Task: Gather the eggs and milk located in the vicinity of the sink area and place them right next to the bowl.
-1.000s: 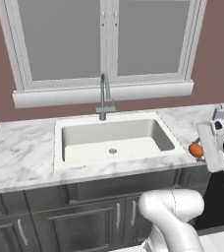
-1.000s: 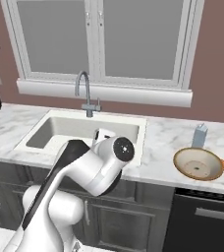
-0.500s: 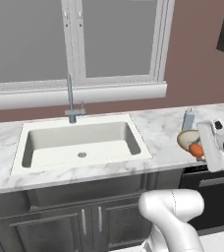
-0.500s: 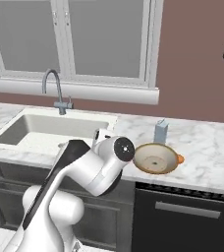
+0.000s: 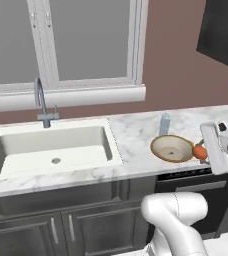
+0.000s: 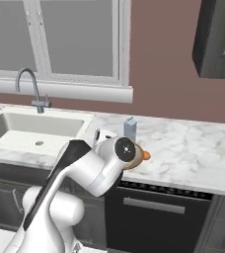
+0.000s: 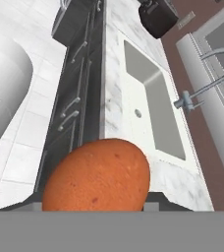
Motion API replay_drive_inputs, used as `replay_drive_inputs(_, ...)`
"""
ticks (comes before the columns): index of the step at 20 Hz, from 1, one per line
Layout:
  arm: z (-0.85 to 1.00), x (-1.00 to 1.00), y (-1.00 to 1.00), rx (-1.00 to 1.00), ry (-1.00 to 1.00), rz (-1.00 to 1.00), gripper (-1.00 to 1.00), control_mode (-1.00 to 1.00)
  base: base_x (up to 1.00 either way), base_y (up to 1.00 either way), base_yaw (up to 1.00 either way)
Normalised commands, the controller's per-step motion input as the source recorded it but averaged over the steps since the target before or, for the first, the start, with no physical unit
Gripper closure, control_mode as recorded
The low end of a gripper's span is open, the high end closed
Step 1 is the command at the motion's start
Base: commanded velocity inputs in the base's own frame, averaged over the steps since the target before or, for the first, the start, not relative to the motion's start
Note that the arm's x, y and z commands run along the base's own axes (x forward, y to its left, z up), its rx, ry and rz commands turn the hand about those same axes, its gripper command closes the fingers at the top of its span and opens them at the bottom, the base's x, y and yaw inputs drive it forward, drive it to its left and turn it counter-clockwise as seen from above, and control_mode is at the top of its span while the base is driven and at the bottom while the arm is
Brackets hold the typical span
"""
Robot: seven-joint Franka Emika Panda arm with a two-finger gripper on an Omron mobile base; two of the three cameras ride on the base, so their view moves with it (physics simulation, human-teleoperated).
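Note:
My gripper (image 5: pixel 205 151) is shut on an orange-brown egg (image 5: pixel 199 152), held just above the counter at the right side of the tan bowl (image 5: pixel 172 148). The egg (image 7: pixel 97 177) looms large in the hand view and hides the fingertips. From the right base view, a second egg (image 6: pixel 145 155) peeks out beside my wrist, which covers the bowl. The pale blue-grey milk (image 5: pixel 165 123) carton stands upright just behind the bowl, also visible as the milk (image 6: pixel 130 128) behind my arm. The cream sink (image 5: pixel 51 147) with its curved faucet (image 5: pixel 41 100) lies well to the left.
A dark dishwasher front (image 6: pixel 159 207) sits under the counter below the bowl. A dark wall cabinet (image 5: pixel 221 30) hangs at the upper right. Bare marble counter (image 6: pixel 193 153) stretches to the right of the milk. Grey cabinet doors (image 5: pixel 61 230) sit under the sink.
The whole picture has shifted: the base has driven right, so the sink slid left and the bowl and milk came toward the middle. The egg stays in my gripper.

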Motion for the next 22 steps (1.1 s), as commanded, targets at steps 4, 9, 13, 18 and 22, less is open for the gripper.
replay_drive_inputs(4,0.00,0.00,0.00,0.00,0.00,0.00,1.00,1.00,0.12,-0.54,0.00)
replay_drive_inputs(9,0.00,0.00,0.00,0.00,0.00,0.00,1.00,1.00,0.19,-0.37,0.00)
replay_drive_inputs(13,0.00,0.00,0.00,0.00,0.00,0.00,1.00,1.00,0.30,-0.21,0.00)
replay_drive_inputs(18,0.00,0.00,0.00,0.00,0.00,0.00,1.00,1.00,0.37,-0.17,0.00)
replay_drive_inputs(22,0.00,0.00,0.00,0.00,0.00,0.00,1.00,1.00,0.44,-0.19,0.00)
